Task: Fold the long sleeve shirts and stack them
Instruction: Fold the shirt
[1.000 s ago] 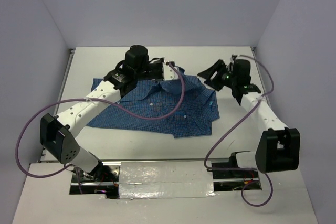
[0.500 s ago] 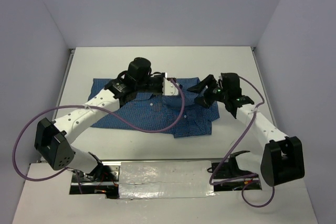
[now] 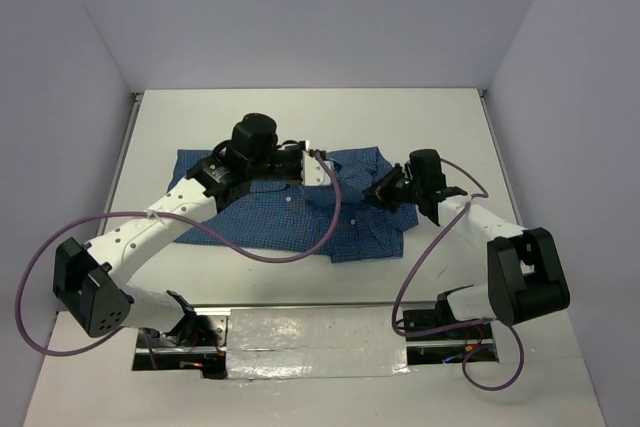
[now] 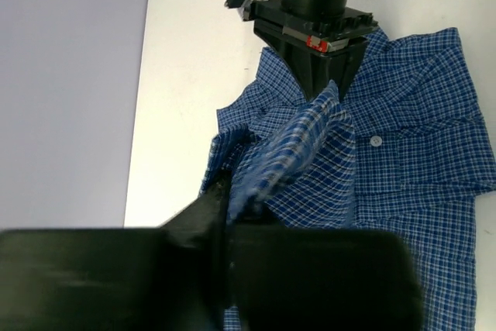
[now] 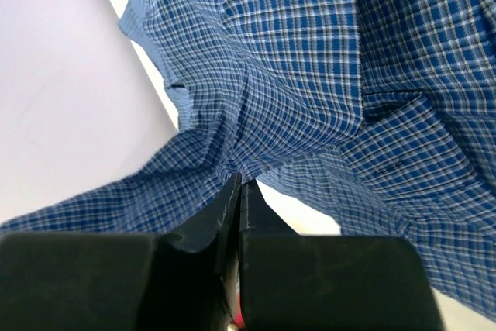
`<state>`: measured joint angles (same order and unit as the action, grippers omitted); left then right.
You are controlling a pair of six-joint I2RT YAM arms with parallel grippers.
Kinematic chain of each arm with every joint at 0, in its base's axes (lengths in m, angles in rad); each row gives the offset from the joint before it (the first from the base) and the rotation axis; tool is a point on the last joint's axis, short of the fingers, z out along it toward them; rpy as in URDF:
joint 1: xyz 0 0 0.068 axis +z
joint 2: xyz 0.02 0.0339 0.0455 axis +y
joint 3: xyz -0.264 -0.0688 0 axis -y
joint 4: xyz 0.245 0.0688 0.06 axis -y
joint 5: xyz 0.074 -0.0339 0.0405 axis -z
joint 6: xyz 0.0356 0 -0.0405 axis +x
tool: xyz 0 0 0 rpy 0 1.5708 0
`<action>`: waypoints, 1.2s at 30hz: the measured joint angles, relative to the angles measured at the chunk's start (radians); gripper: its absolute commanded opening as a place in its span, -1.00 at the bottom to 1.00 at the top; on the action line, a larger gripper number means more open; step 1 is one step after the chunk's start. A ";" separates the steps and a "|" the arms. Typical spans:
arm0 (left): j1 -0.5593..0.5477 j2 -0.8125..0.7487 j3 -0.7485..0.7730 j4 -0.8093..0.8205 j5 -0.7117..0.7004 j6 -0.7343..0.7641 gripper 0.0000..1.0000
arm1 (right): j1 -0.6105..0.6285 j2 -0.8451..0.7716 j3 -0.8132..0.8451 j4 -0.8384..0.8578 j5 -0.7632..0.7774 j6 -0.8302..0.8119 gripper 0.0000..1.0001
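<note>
The long sleeve shirt (image 3: 290,212), blue finely checked cloth with small white buttons, lies spread on the white table (image 3: 450,127). My left gripper (image 3: 316,164) is over the shirt's upper middle. In the left wrist view it (image 4: 232,201) is shut on a raised fold of the cloth (image 4: 294,153). My right gripper (image 3: 381,194) is at the shirt's right side. In the right wrist view it (image 5: 240,182) is shut on a pinched ridge of the shirt (image 5: 310,52). The left wrist view shows the right gripper (image 4: 326,89) facing mine, with the cloth bunched between the two.
Purple cables (image 3: 280,252) loop from both arms across the shirt and the table's near part. A strip of silvery tape (image 3: 310,337) runs along the near edge between the arm bases. Grey walls close in the table at the back and sides.
My right gripper, open above the table's right side a second ago, has come down leftward and shut on the shirt's right side. My left gripper has lowered its fold.
</note>
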<state>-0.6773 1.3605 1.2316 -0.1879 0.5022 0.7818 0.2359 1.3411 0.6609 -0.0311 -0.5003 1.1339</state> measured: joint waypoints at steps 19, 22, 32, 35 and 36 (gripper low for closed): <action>0.611 0.030 0.024 -0.506 -0.100 0.288 -0.05 | -0.014 0.056 0.000 -0.014 -0.011 -0.244 -1.00; 0.656 0.127 -0.005 -0.498 -0.190 0.328 0.13 | -0.016 0.057 0.000 -0.017 -0.010 -0.269 -1.00; 0.774 0.346 -0.012 -0.474 -0.299 0.553 0.40 | -0.016 0.057 0.020 -0.068 0.020 -0.319 -1.00; 0.769 0.349 -0.013 -0.498 -0.299 0.603 0.28 | -0.016 0.056 0.020 -0.081 0.034 -0.322 -1.00; 0.766 0.352 -0.013 -0.499 -0.300 0.606 0.26 | -0.016 0.055 0.020 -0.087 0.039 -0.323 -1.00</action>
<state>0.0887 1.7130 1.2190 -0.6865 0.2024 1.3880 0.2195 1.3964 0.6807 -0.1177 -0.4610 0.8112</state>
